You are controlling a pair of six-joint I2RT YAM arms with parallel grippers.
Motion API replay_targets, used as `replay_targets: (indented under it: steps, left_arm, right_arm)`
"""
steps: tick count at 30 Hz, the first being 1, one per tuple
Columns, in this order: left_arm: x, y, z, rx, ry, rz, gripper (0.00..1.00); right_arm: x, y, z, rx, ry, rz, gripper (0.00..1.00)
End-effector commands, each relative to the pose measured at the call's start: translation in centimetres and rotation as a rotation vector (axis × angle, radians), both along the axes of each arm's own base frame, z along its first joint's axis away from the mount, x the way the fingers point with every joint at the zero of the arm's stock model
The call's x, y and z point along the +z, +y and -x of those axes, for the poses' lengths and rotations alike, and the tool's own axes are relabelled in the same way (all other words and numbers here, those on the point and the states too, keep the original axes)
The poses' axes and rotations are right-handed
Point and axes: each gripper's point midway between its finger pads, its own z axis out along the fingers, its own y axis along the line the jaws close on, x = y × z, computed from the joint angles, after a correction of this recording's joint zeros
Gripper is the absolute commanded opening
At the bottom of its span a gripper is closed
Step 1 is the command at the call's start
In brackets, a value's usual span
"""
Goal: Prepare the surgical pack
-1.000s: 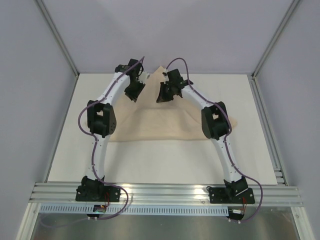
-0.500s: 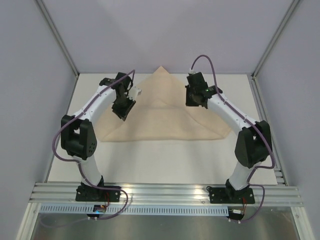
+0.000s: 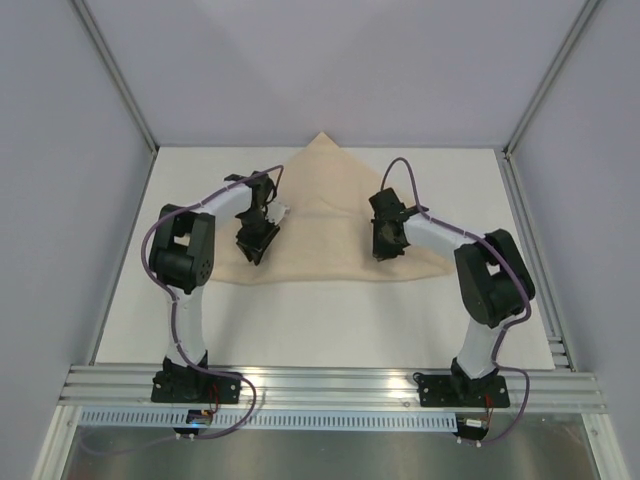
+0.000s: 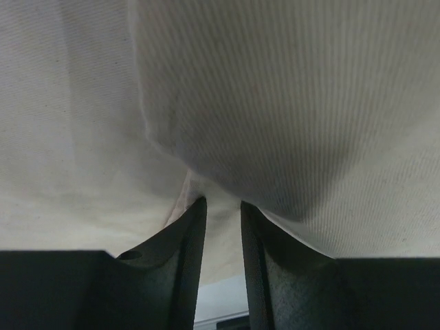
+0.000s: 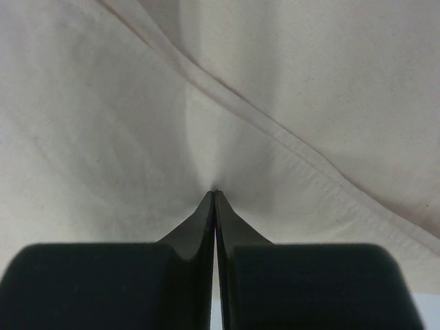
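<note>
Overhead, a large beige cloth sheet (image 3: 320, 195) lies flat on the white table (image 3: 300, 325) as a broad triangle, its point toward the far wall and its long straight edge running side to side nearest the arms. Both grippers sit low on that near half, the left gripper (image 3: 252, 247) just inside the left end of the long edge and the right gripper (image 3: 384, 246) just inside the right end, so each arm has its own corner closest. From the left wrist, the fingers stand slightly apart with a thick fold of cloth just beyond their tips and draped above. From the right wrist, the fingers are pressed tight together, cloth puckering into their tips beside a stitched hem (image 5: 295, 155). No tray, scissors or gauze shows; any fold would likely turn across that side-to-side edge
</note>
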Motion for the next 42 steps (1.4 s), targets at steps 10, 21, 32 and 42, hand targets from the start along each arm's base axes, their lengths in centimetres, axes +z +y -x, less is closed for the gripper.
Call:
replay_targets:
  steps: [10,21,32,42]
  left_arm:
    - [2.3,-0.6,-1.8,-0.016,-0.092,0.023,0.42]
    - [11.5,2.4,-0.6,-0.017,-0.266,-0.003,0.63]
    - [15.2,10.8,-1.0,0.234,-0.346,-0.007,0.70]
    - [14.7,10.4,-0.5,0.253,-0.326,0.037,0.71]
  right_arm:
    - [5.0,-3.9,-2.5,-0.141,-0.127,-0.007,0.02]
    - [5.9,-18.5,-1.1,-0.649,-0.165,-0.134,0.55]
    - [-0.8,-22.1,-1.1,-0.728,-0.036,-0.033,0.68]
    - [-3.0,-20.5,-1.8,-0.699,-0.014,-0.134,0.10]
